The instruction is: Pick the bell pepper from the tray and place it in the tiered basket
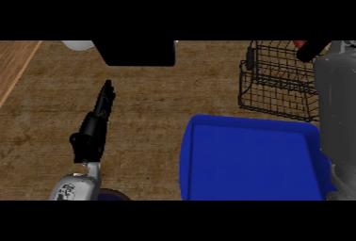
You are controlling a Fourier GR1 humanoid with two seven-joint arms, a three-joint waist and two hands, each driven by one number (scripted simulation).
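Brown wood-grain table (139, 122) carries an empty-looking blue plastic tray (243, 160), with a black wire tiered basket (278, 84) just beyond it. The right robot hand (309, 51) is above the basket's far right corner; its fingers can't be read. A red bit at the robot hand, probably the bell pepper (299, 44). The left robot hand (97, 122) rests open, fingers straight, well left.

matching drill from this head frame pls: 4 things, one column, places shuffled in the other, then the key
Things:
1. tray
2. basket
3. left hand
4. right forearm

Places:
A. right edge, reaching up over the basket's rim
B. lower middle to right, blue
C. left, fingers straight, pointing up
D. upper right, black wire

Pairs: 1-B, 2-D, 3-C, 4-A
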